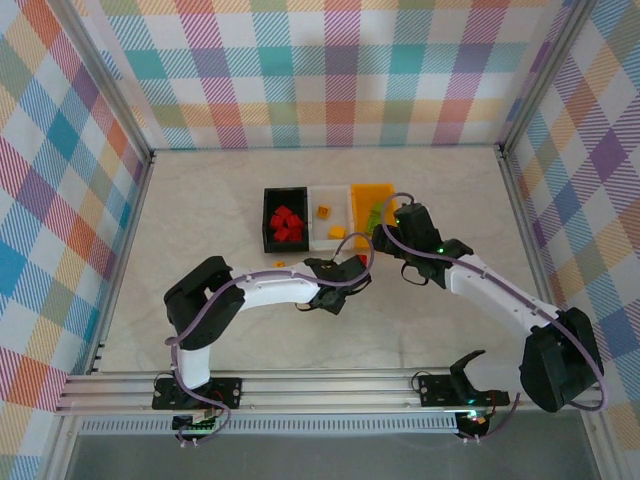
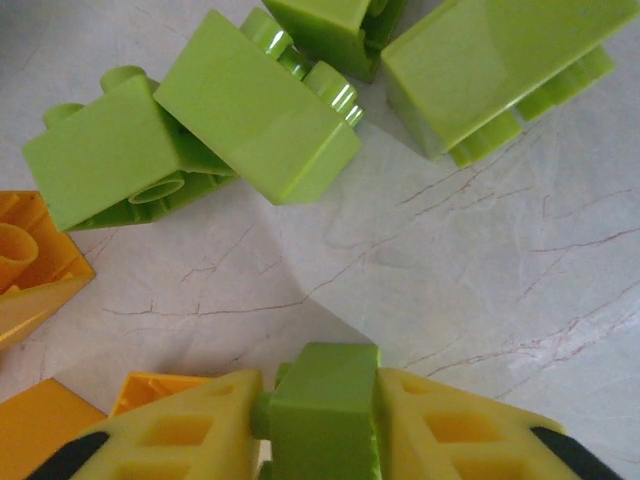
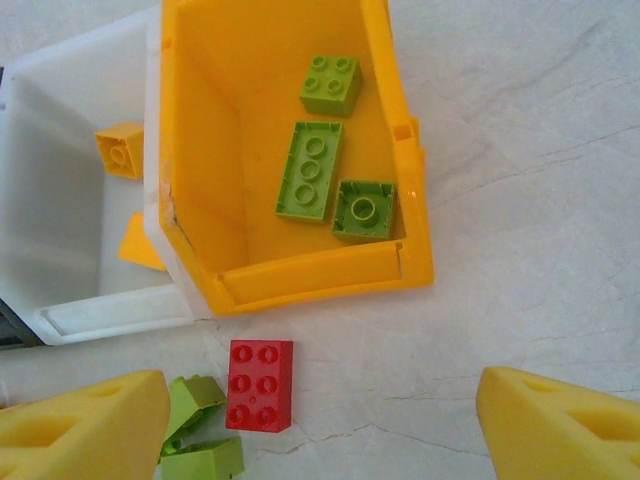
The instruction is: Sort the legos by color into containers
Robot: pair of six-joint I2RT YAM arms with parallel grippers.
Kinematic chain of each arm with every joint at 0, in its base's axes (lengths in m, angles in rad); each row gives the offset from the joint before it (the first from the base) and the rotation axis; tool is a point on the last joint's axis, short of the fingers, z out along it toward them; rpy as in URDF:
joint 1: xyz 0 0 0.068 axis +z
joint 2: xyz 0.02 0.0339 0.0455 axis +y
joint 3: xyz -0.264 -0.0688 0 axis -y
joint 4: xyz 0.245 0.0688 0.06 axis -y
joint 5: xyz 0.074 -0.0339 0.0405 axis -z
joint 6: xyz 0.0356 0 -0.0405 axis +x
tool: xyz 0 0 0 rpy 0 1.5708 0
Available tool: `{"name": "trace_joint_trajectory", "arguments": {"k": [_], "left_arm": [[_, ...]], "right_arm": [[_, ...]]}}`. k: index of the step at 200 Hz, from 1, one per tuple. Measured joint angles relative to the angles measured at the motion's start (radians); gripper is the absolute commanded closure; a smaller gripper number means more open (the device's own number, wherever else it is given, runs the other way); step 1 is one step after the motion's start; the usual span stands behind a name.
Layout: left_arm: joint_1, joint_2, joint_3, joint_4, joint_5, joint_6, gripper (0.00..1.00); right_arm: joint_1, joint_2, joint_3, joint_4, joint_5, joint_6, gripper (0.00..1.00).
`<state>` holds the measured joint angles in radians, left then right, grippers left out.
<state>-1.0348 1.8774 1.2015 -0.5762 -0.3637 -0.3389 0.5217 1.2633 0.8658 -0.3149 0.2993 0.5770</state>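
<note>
Left claw (image 2: pixel 322 432) clamps a half-cropped green lego (image 2: pixel 322 395); right claw (image 3: pixel 322 425), tips cropped, spreads apart, seemingly above a red lego (image 3: pixel 260 385).

A: From the left wrist, the lime green studded plastic brick (image 2: pixel 322 385) clamped in the left pincer (image 2: pixel 320 405) runs off the bottom edge, as do its yellow fingers (image 2: pixel 235 420).
B: The orange plastic bricks (image 2: pixel 35 275) are cut by the left edge, the upper lime bricks (image 2: pixel 490 70) by the top.
A: From the right wrist, the white translucent plastic bin (image 3: pixel 70 210) is cropped at the left; two lime bricks (image 3: pixel 195 400) lie partly behind the right pincer's (image 3: pixel 320 410) finger (image 3: pixel 85 430).
B: From above, the right arm (image 1: pixel 500 300) hides part of the orange plastic bin (image 1: pixel 370 192).
</note>
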Motion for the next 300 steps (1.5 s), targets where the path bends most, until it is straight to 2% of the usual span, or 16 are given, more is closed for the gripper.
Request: {"name": "trace_joint_trajectory", "arguments": {"k": [56, 94, 126, 176, 202, 230, 256, 280, 300], "left_arm": [[-0.003, -0.072, 0.016, -0.004, -0.01, -0.009, 0.75], [0.067, -0.09, 0.236, 0.03, 0.087, -0.009, 0.75], [0.167, 0.039, 0.475, 0.086, 0.147, -0.015, 0.75], [0.242, 0.311, 0.715, 0.103, 0.229, -0.069, 0.74], [0.252, 0.401, 0.816, 0.081, 0.259, -0.1, 0.6], [0.26, 0.417, 0.855, 0.075, 0.293, -0.138, 0.45], [0.264, 0.403, 0.845, 0.09, 0.321, -0.166, 0.22], [0.266, 0.274, 0.662, 0.153, 0.344, -0.196, 0.03], [0.266, 0.092, 0.466, 0.21, 0.356, -0.207, 0.0]], "right_arm": [[-0.023, -0.062, -0.053, 0.0, 0.015, 0.018, 0.19], [-0.026, -0.101, -0.126, -0.001, 0.018, 0.042, 0.19], [-0.026, -0.111, -0.168, 0.0, 0.017, 0.056, 0.19], [-0.026, -0.131, -0.214, 0.004, 0.006, 0.063, 0.19], [-0.026, -0.145, -0.234, 0.012, -0.006, 0.062, 0.19], [-0.026, -0.167, -0.251, 0.033, -0.029, 0.057, 0.19], [-0.026, -0.187, -0.27, 0.055, -0.071, 0.043, 0.19], [-0.009, -0.189, -0.282, 0.092, -0.114, 0.035, 0.19], [0.041, -0.185, -0.284, 0.121, -0.14, 0.032, 0.19]]}}
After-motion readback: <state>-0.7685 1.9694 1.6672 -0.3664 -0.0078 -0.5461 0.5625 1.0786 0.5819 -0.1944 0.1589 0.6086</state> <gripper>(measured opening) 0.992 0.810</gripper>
